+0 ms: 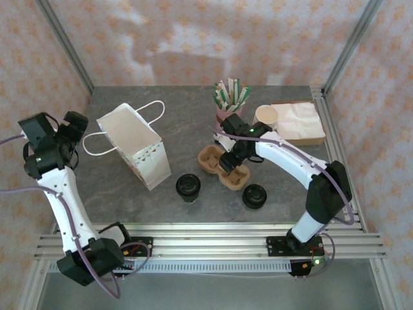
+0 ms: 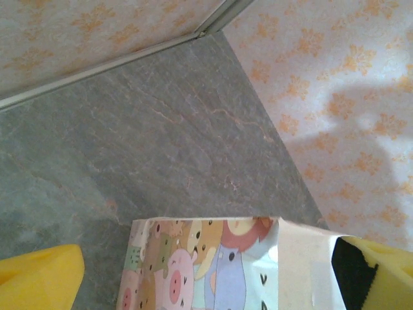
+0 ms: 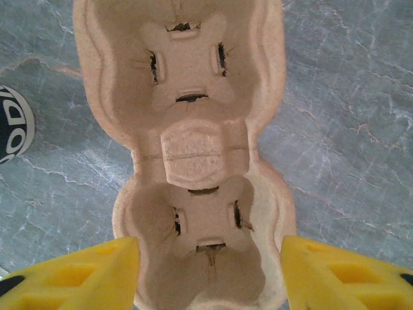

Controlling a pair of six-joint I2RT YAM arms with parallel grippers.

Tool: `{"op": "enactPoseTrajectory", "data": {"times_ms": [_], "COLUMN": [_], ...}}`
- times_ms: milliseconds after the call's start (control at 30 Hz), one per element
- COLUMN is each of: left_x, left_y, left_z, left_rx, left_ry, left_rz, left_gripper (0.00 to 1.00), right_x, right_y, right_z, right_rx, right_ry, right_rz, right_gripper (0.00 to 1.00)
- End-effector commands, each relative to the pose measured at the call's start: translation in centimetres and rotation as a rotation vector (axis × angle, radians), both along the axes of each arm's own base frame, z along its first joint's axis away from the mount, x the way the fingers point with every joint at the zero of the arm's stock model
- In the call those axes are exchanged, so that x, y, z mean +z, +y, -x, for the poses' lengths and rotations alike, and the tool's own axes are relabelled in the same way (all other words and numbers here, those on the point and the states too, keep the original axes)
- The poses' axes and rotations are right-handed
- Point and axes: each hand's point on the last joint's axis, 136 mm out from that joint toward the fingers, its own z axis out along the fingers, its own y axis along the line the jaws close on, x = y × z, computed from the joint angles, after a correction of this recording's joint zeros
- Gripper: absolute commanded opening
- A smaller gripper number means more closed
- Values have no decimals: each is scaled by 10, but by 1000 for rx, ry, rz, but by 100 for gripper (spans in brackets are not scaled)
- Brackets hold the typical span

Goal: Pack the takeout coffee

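Note:
Two takeout coffees, small dark cups with black domed lids, stand on the table near the front: one (image 1: pixel 188 186) left of centre, the other (image 1: pixel 254 196) to its right. One cup's lettered side shows at the left of the right wrist view. The brown pulp cup carrier (image 1: pixel 222 166) lies behind them, both wells empty (image 3: pixel 193 142). My right gripper (image 1: pixel 230 157) hangs over it, open, its yellow fingers (image 3: pixel 84 274) astride the near well and close to its rim. My left gripper (image 1: pixel 74 126) stands wide open at the far left, beside the paper bag (image 1: pixel 139 145).
The bag's cartoon-printed side (image 2: pixel 213 265) sits between my left fingers (image 2: pixel 39 278) in the left wrist view. A pink cup of straws (image 1: pixel 231 100), a white paper cup (image 1: pixel 266 116) and a brown tray of white napkins stand at the back right. Patterned walls enclose the table.

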Motion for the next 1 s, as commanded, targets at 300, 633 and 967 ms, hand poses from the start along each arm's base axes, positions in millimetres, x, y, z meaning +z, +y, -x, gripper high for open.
{"op": "enactPoseTrajectory", "data": {"times_ms": [300, 633, 967], "left_x": [41, 84, 50], "left_y": [1, -68, -96], "left_z": [-59, -99, -103], "left_rx": [-335, -672, -894], "left_ry": [30, -44, 211], "left_rz": [-292, -553, -785], "left_gripper": [80, 84, 85], "right_x": [7, -17, -25], "right_y": [15, 18, 27], "right_z": [-6, -7, -15], "right_rx": [160, 169, 193], "right_ry": [-18, 27, 23], "right_rz": [-4, 27, 44], "right_gripper": [61, 55, 56]}}
